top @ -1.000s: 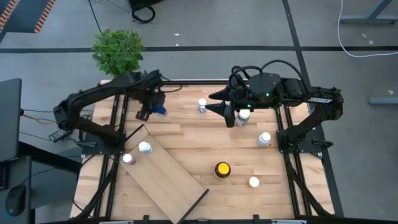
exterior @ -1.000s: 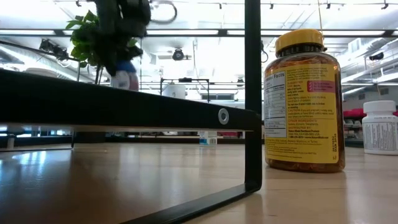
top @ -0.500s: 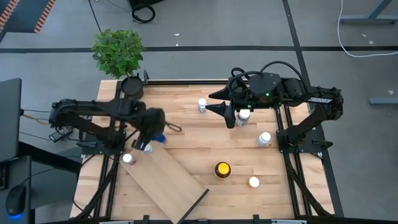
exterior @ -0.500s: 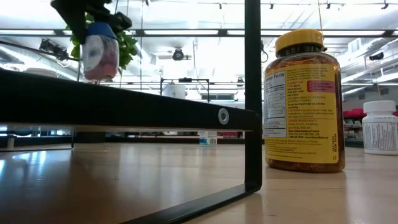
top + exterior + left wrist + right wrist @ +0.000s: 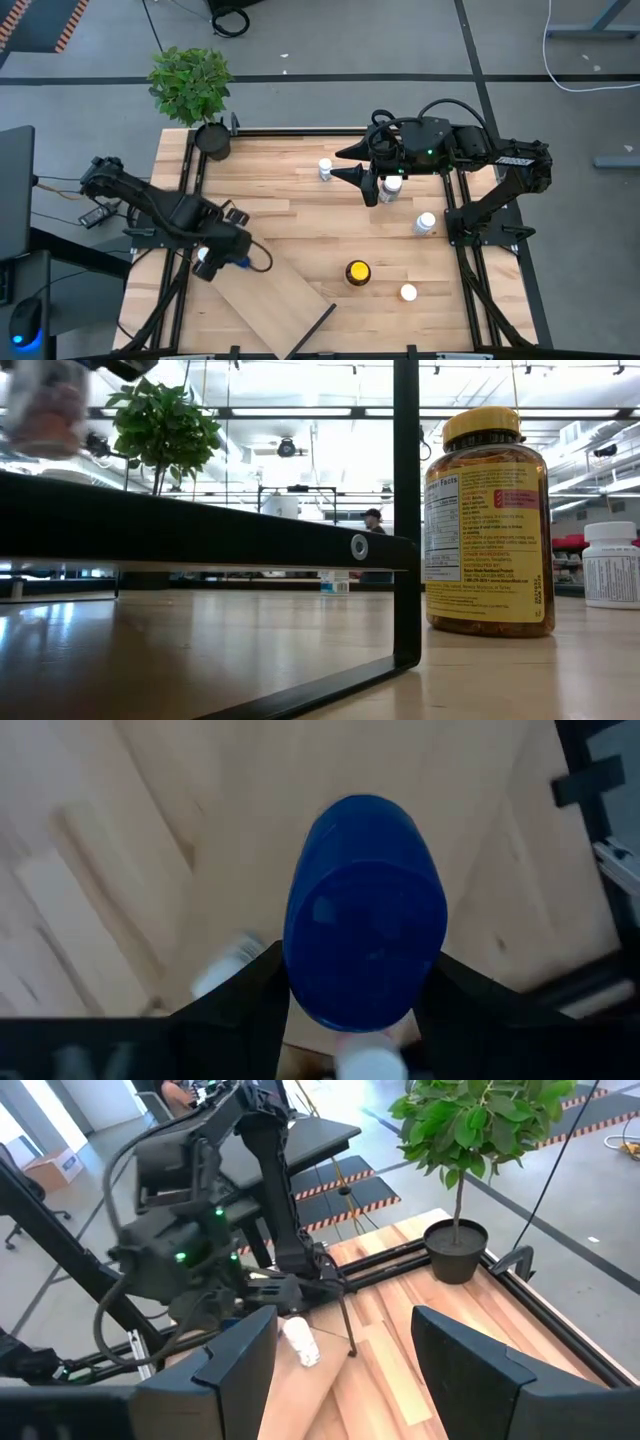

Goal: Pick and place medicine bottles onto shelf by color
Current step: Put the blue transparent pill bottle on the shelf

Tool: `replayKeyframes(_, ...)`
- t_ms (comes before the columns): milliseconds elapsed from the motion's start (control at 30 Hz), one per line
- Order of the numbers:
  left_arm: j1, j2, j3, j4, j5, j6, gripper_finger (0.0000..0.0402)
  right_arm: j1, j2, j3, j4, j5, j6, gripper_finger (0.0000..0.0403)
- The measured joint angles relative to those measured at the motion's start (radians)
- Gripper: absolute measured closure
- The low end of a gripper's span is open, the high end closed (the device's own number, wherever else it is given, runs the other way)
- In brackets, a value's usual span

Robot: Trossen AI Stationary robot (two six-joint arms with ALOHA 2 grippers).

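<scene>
The left gripper, clamped on a blue-capped bottle, hangs over the shelf; it could topple the white-capped bottle beside it. The right gripper waits open.

both arms are matt black, built of slim tubular links joined by bulkier rounded joint housings, each rising from a black base bolted to the dark frame rail along the table edge. the right arm, on the side of the table away from the plant, carries loops of black cable over its blocky wrist housing, small green indicator lights and a pale label strip on one link. the left arm has a thin cable looping beside its wrist, and its fingers are flat, dark and angular.
</scene>
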Motion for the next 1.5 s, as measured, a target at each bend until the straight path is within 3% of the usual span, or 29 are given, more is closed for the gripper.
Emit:
replayKeyframes(200,-0.096,0.000,0.000,-0.024,-0.001,-0.137,0.0218,0.000,0.000,0.000,-0.005,0.000,-0.017,0.0164)
replayKeyframes(567,-0.226,0.001,-0.082,-0.046,0.015,-0.136,0.0212,0.001,0.000,0.000,-0.004,0.000,-0.027,0.0164)
replayKeyframes(1133,-0.229,0.001,-0.228,0.100,0.006,-0.157,0.0212,0.001,0.000,0.000,-0.005,0.000,-0.015,0.0164)
replayKeyframes(1500,-0.235,0.001,-0.248,0.168,0.006,-0.105,0.0202,0.001,0.000,0.000,-0.005,0.000,-0.024,0.0164)
